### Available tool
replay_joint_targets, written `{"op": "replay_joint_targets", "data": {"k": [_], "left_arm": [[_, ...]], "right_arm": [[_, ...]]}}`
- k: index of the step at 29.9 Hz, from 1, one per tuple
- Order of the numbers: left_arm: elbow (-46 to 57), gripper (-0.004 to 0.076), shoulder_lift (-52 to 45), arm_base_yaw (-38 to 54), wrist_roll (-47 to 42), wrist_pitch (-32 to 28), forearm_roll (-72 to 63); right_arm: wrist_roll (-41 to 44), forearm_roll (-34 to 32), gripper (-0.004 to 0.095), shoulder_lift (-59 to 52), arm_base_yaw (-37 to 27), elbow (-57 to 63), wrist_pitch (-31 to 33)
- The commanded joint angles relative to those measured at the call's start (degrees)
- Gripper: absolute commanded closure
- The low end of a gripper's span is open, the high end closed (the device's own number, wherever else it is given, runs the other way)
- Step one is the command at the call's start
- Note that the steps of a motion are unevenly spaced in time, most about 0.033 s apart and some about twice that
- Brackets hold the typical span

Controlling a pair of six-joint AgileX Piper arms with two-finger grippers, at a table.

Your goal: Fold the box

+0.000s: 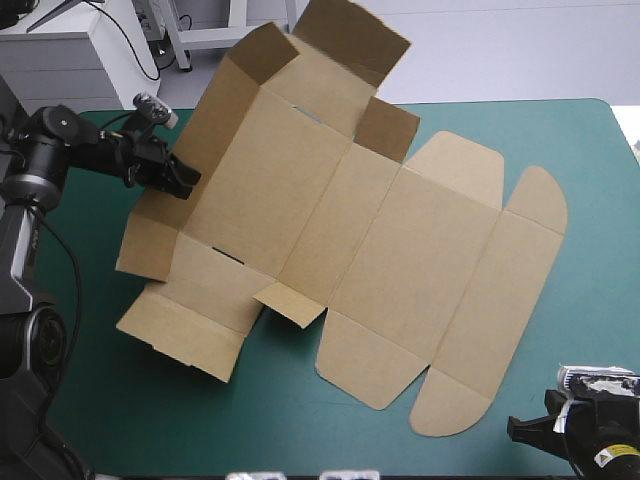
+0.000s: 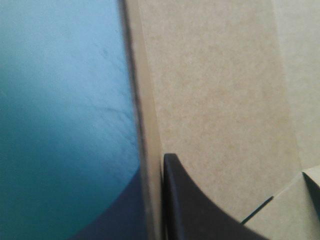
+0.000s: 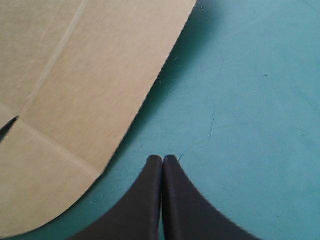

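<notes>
A brown box (image 1: 400, 250), a cut board sheet, lies mostly flat across the middle of the teal-green cover (image 1: 580, 150), its left panels raised. The left gripper (image 1: 186, 176) pinches the edge of the raised left wall. The right gripper (image 3: 162, 159), fingers pressed together, is over bare cover just beside a rounded flap, near the table's near right corner. A yellow sticker (image 1: 607, 457) on its arm is too small to read.
</notes>
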Motion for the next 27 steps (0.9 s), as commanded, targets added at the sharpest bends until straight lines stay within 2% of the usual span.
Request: {"op": "replay_joint_targets", "data": {"k": [1,4,9,14,18,27], "left_arm": [[-7.24,0.0732,-3.45,-6.24,1.68,-4.79,7.94],[-10.62,0.0732,-3.45,-12.39,1.68,-7.84,15.23],[-11.91,0.0732,-3.50,-20.89,1.93,-13.10,17.90],[-11.91,0.0732,-3.50,-28.50,7.56,-13.77,19.10],[-11.91,0.0732,-3.50,-34.52,7.46,-14.01,25.94],[-11.80,0.0732,-1.13,-44.44,-1.04,-20.60,39.00]], "right_arm": [[-0.26,0.73,0.0928,0.75,0.05,-1.52,-3.21],[-0.26,0.73,0.0928,0.75,0.05,-1.52,-3.21],[-0.26,0.73,0.0928,0.75,0.05,-1.52,-3.21],[-0.26,0.73,0.0928,0.86,0.05,-1.52,-3.21],[-0.26,0.73,0.0928,0.86,0.05,-1.52,-3.21],[-0.26,0.73,0.0928,0.86,0.05,-1.52,-3.21]]}}
